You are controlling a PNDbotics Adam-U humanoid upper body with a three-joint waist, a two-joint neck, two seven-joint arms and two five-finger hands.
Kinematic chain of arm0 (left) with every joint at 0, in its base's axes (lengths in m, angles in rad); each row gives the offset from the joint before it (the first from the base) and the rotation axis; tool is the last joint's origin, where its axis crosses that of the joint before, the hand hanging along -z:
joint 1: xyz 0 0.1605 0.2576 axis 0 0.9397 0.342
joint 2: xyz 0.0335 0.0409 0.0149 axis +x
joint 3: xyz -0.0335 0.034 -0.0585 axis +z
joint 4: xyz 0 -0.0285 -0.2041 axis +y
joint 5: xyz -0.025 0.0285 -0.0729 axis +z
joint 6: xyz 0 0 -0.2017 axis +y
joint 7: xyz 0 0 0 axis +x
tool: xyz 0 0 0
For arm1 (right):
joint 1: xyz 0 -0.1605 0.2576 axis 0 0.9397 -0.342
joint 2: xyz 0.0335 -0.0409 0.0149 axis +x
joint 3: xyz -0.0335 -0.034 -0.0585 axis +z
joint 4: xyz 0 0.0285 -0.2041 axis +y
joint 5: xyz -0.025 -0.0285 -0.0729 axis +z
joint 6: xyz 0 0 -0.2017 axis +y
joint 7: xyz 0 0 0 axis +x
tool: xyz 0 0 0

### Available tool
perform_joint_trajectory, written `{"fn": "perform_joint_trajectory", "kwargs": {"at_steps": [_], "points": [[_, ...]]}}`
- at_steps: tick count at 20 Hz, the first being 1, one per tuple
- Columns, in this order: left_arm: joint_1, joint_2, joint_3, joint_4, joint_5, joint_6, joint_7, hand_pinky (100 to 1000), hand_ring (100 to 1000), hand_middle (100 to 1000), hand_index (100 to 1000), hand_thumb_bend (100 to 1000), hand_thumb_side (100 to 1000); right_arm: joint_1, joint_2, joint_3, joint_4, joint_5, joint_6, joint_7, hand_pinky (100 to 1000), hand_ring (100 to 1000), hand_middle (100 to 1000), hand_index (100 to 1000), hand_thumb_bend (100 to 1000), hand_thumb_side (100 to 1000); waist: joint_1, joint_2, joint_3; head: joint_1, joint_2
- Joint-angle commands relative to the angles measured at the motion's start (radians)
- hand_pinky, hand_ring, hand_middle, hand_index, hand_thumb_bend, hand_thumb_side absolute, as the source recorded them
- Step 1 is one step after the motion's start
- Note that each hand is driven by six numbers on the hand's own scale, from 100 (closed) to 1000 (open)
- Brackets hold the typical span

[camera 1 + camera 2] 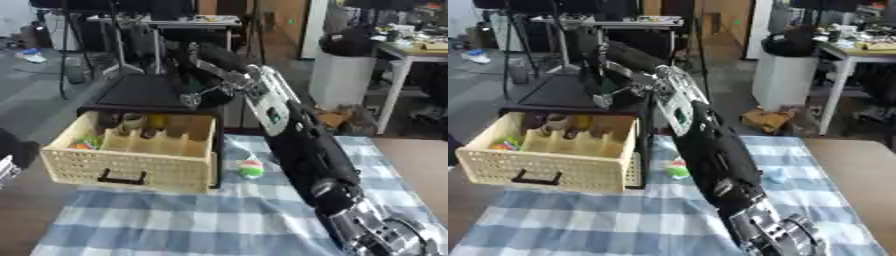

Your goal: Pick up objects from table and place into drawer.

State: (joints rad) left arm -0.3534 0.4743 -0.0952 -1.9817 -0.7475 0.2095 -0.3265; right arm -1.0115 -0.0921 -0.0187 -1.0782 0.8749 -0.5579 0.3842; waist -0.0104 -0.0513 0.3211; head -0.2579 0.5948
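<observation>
Right hand [194, 75] hovers above the pulled-out cream woven plastic drawer [131, 165] (fingers too blurred to tell), while a small green-and-red round toy [251, 169] sits on the blue checked tablecloth [201, 220] just beside the drawer.

The drawer [131, 167] is made of cream perforated plastic, matt, with a black handle [121, 176]. The table [420, 160] is of brown wood and is covered by a blue-and-white checked cloth [192, 220], soft and matt. The right arm [311, 155] is cased in smooth black plastic with a slight gloss, and its joints are of silver metal.
</observation>
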Motion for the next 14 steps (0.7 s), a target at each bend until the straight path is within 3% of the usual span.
{"fn": "perform_joint_trajectory", "kwargs": {"at_steps": [1, 4, 5, 8, 9, 14], "points": [[-0.021, 0.006, 0.008, -0.018, 0.004, -0.003, -0.001, 251, 100, 105, 688, 519, 1000, -0.002, 0.024, -0.008, -0.039, -0.028, 0.011, 0.036, 178, 243, 399, 648, 100, 100, 0.01, -0.003, 0.001, -0.006, -0.011], [-0.022, 0.005, 0.007, -0.018, 0.004, -0.004, -0.002, 251, 100, 104, 688, 518, 1000, 0.016, 0.041, -0.005, -0.034, -0.027, 0.012, 0.054, 234, 297, 429, 670, 100, 100, 0.013, 0.0, 0.004, -0.007, -0.013], [-0.021, 0.005, 0.007, -0.018, 0.003, -0.004, -0.002, 251, 100, 104, 688, 518, 1000, 0.02, 0.044, -0.004, -0.03, -0.023, 0.01, 0.056, 289, 360, 472, 706, 100, 100, 0.013, 0.002, 0.005, -0.007, -0.013], [-0.021, 0.005, 0.007, -0.018, 0.003, -0.004, -0.002, 250, 100, 104, 688, 518, 1000, 0.027, 0.049, -0.006, -0.022, -0.007, 0.005, 0.048, 602, 722, 736, 821, 100, 100, 0.013, 0.005, 0.006, -0.007, -0.013], [-0.02, 0.005, 0.007, -0.018, 0.003, -0.004, -0.002, 250, 100, 104, 688, 517, 1000, 0.028, 0.05, -0.007, -0.021, -0.003, 0.003, 0.045, 654, 776, 775, 844, 100, 100, 0.013, 0.006, 0.006, -0.007, -0.013], [-0.019, 0.005, 0.006, -0.018, 0.001, -0.004, -0.002, 250, 100, 104, 689, 517, 1000, 0.029, 0.049, -0.011, -0.023, 0.01, 0.001, 0.027, 707, 819, 822, 866, 100, 100, 0.013, 0.009, 0.004, -0.007, -0.013]]}}
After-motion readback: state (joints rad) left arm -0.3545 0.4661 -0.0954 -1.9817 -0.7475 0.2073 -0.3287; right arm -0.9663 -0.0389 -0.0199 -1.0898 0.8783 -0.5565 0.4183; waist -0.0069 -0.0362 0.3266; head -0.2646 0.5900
